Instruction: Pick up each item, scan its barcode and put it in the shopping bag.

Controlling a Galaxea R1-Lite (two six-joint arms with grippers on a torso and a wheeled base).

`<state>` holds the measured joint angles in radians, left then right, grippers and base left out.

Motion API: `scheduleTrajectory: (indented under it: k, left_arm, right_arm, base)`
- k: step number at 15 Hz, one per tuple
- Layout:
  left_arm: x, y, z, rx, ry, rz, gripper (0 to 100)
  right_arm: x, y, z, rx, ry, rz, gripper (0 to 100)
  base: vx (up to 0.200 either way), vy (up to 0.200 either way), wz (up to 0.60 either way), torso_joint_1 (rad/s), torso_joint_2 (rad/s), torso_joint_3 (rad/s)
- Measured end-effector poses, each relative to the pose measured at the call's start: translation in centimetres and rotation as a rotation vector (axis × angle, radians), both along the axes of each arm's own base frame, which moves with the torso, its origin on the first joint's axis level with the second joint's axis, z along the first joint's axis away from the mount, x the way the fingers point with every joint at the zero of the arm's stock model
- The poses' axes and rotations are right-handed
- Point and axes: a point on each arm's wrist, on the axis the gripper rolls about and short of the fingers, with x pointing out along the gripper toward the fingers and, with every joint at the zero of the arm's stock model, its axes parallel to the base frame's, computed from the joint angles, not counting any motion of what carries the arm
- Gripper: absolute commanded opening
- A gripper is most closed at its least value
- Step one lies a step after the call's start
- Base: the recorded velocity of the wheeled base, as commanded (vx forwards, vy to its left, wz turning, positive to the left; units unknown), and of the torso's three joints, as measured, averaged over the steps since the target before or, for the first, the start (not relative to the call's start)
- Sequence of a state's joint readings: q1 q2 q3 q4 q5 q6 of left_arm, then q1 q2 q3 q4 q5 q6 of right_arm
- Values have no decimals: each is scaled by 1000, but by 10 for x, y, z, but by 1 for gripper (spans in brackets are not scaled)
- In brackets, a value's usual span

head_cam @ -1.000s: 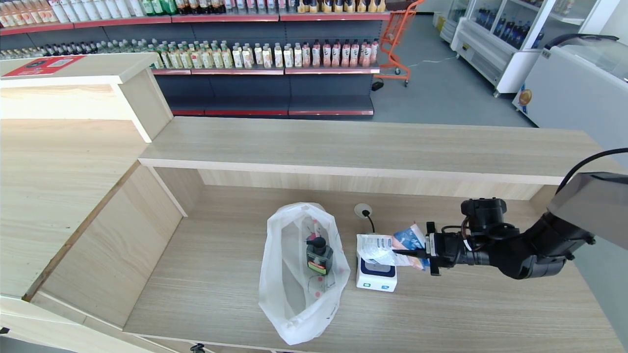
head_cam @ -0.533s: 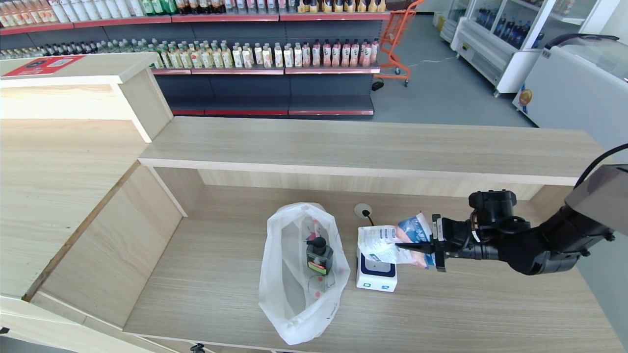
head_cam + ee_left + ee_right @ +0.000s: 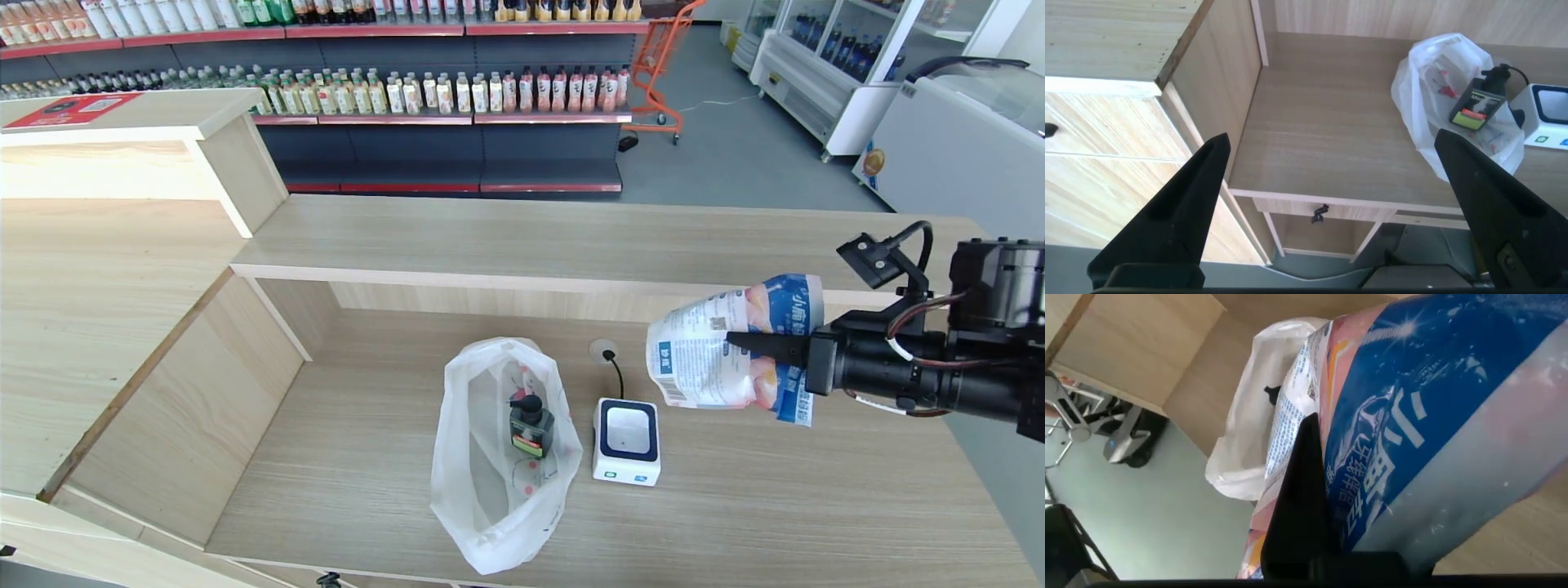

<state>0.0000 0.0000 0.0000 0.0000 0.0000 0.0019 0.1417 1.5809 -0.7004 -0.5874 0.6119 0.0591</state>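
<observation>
My right gripper (image 3: 755,347) is shut on a white, blue and pink dental floss packet (image 3: 718,351), held in the air above and to the right of the barcode scanner (image 3: 626,441). The packet (image 3: 1437,433) is close up in the right wrist view, with one dark finger (image 3: 1302,506) across it. A white plastic shopping bag (image 3: 498,457) lies open on the lower counter left of the scanner, with a dark pump bottle (image 3: 531,426) inside. My left gripper (image 3: 1331,212) hangs open off the counter's left front corner, well away from the bag (image 3: 1454,98).
A raised wooden ledge (image 3: 612,245) runs behind the lower counter, and a side wall (image 3: 188,400) closes its left. A cable port (image 3: 605,351) sits behind the scanner. The counter surface (image 3: 775,506) to the right of the scanner is bare.
My right gripper has lifted the packet up and to the right, off the scanner's face, and the packet has turned so its printed side faces the head camera. The bag and scanner stay put.
</observation>
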Motion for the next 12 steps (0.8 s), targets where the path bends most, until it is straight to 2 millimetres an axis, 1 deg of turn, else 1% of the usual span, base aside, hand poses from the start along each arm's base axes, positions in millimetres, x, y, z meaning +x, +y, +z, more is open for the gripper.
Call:
scheduleTrajectory:
  k: [2, 7, 10, 12]
  left_arm:
    - [0, 0, 0, 0, 0, 0, 100]
    - [0, 0, 0, 0, 0, 0, 100]
    - [0, 0, 0, 1, 0, 0, 100]
    - [0, 0, 0, 1, 0, 0, 100]
  right_arm:
    - [-12, 4, 7, 16, -11, 16, 0]
    - [-25, 16, 16, 98, 33, 34, 0]
    - [-30, 33, 18, 172, 116, 69, 0]
    - [-30, 49, 10, 194, 215, 106, 0]
  base:
    - [0, 0, 0, 0, 0, 0]
    - [0, 0, 0, 0, 0, 0]
    - [0, 0, 0, 0, 0, 0]
    - [0, 0, 0, 0, 0, 0]
